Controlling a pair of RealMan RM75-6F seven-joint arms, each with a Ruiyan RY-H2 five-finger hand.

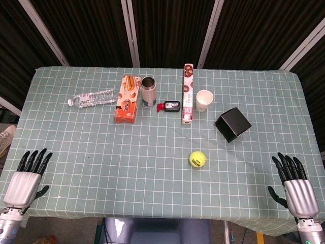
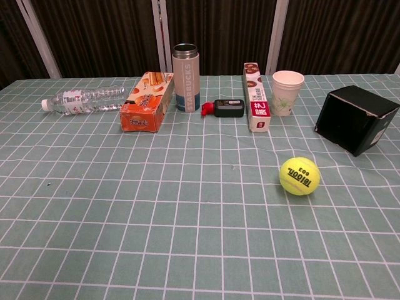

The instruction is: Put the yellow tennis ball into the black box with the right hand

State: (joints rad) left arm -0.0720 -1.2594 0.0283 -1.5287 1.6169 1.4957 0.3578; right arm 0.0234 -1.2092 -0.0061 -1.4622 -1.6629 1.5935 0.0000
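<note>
You have in front of you the table [image 1: 101, 168], covered with a green checked cloth, and it fills almost all of the head view. Your left hand [image 1: 25, 180] is at the lower left corner of this view and your right hand [image 1: 297, 188] at the lower right corner; both hover above the cloth near the table edge with the fingers straight and a little apart, and they hold nothing and touch no object. The chest view shows neither hand. The black box [image 1: 232, 124] stands at the right of the centre, tilted on an edge, with its opening turned to the lower left; in the chest view it is at the right edge, and you cannot see anything inside, the interior is too dark to tell. In the upper middle of the frame there is a row: the orange snack box [image 1: 127, 99] lying flat, the long narrow red-and-white box [image 1: 188, 94], the clear water bottle [image 1: 92, 98] lying on its side at the left, the steel tumbler [image 1: 148, 91] upright, and the white paper cup [image 1: 204, 100] upright, just beside the narrow box. The yellow tennis ball [image 1: 197, 159] rests on the cloth below and left of the black box, near it but apart, and well apart from your right hand. The small black-and-red object [image 1: 169, 107] lies between the tumbler and the narrow box.
</note>
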